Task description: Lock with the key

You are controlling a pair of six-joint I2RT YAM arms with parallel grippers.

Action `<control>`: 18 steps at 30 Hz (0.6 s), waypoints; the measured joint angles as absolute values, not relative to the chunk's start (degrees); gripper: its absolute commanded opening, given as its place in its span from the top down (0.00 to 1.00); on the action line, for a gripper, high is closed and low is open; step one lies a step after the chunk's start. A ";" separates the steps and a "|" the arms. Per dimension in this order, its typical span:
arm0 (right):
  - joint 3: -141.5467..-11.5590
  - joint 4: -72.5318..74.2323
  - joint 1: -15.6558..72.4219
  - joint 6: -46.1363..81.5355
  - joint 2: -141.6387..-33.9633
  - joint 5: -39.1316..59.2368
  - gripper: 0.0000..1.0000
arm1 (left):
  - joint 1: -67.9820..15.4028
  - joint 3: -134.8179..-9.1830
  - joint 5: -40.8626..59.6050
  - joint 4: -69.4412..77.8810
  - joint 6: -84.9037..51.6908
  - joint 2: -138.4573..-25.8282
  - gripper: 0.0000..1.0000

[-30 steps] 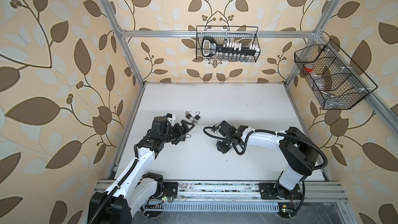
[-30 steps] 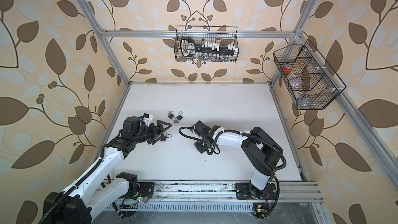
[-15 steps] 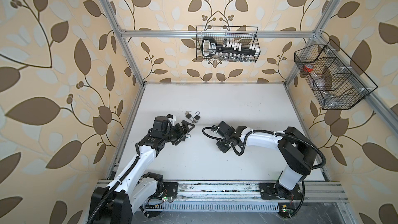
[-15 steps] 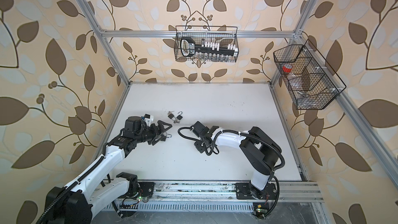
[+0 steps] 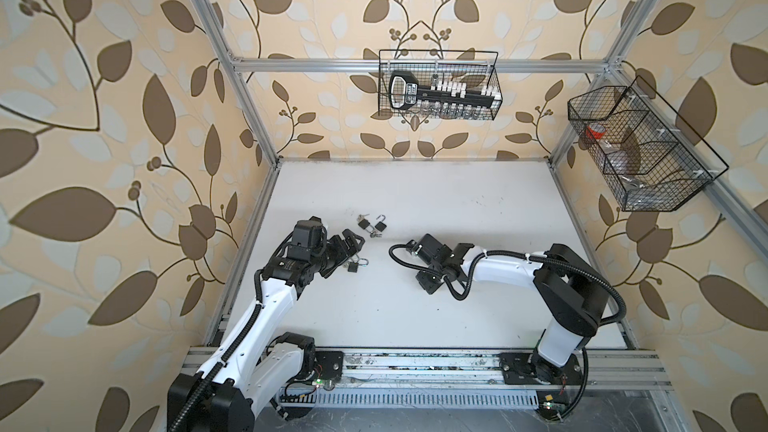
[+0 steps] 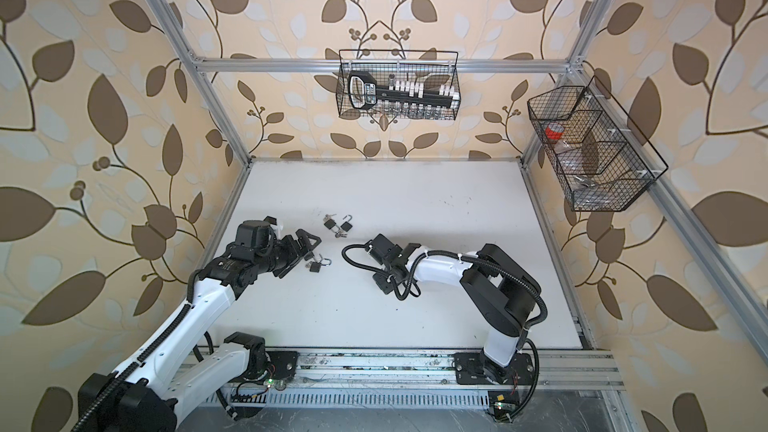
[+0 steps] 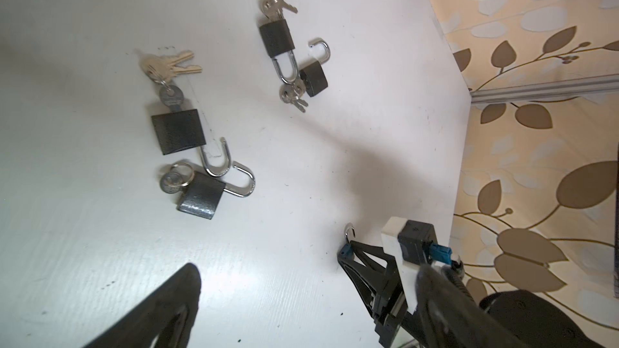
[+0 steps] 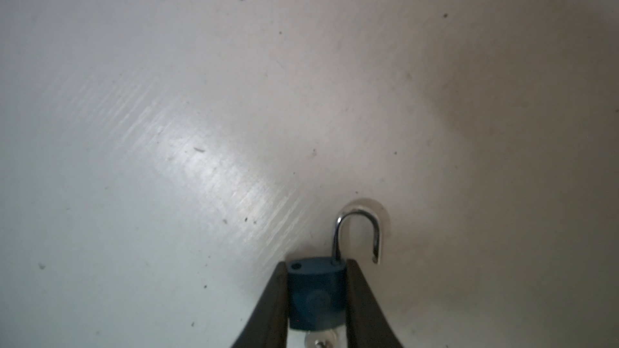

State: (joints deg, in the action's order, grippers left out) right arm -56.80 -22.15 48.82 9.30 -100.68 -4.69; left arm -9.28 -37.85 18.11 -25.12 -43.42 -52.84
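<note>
A small blue padlock (image 8: 316, 291) with its silver shackle (image 8: 358, 229) swung open sits between the fingers of my right gripper (image 8: 316, 272), which is shut on the lock's body. A silver key (image 8: 318, 343) sticks out of the lock's underside. In both top views the right gripper (image 5: 427, 284) (image 6: 384, 282) points down at the middle of the white table (image 5: 457, 201). My left gripper (image 7: 306, 272) (image 5: 351, 243) is open and empty, to the left of the right one. Several black padlocks with open shackles and keys lie near it (image 7: 177, 130) (image 7: 201, 195) (image 7: 276, 38).
A wire basket (image 5: 438, 85) with a large black key-shaped tool hangs on the back wall. A second wire basket (image 5: 640, 147) hangs on the right wall. An aluminium rail (image 5: 415, 367) runs along the table's front edge. Frame posts stand at the back corners.
The right gripper's fingers have closed in on the blue padlock, and the arm has shifted slightly left. The left arm has drawn back a little to the left.
</note>
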 measured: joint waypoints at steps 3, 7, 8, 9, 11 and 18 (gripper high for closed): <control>-56.80 -21.98 48.82 9.39 -100.68 -4.95 0.84 | -9.28 -37.87 14.68 -26.83 -43.24 -52.14 0.01; -56.77 -21.76 48.86 9.82 -100.62 -4.95 0.87 | -9.28 -38.06 11.46 -28.29 -42.52 -52.01 0.01; -56.64 -21.61 48.86 10.02 -100.47 -4.93 0.88 | -9.28 -38.06 11.07 -28.40 -42.48 -51.77 0.01; -56.49 -21.56 48.86 10.22 -100.22 -4.95 0.89 | -9.28 -38.06 10.66 -28.45 -42.50 -51.46 0.01; -55.88 -21.34 48.86 10.55 -99.11 -4.93 0.91 | -9.26 -38.06 10.07 -28.12 -42.74 -50.50 0.01; -53.36 -19.51 48.86 11.84 -90.32 -4.95 0.99 | -9.26 -37.93 14.81 -25.65 -41.34 -50.52 0.01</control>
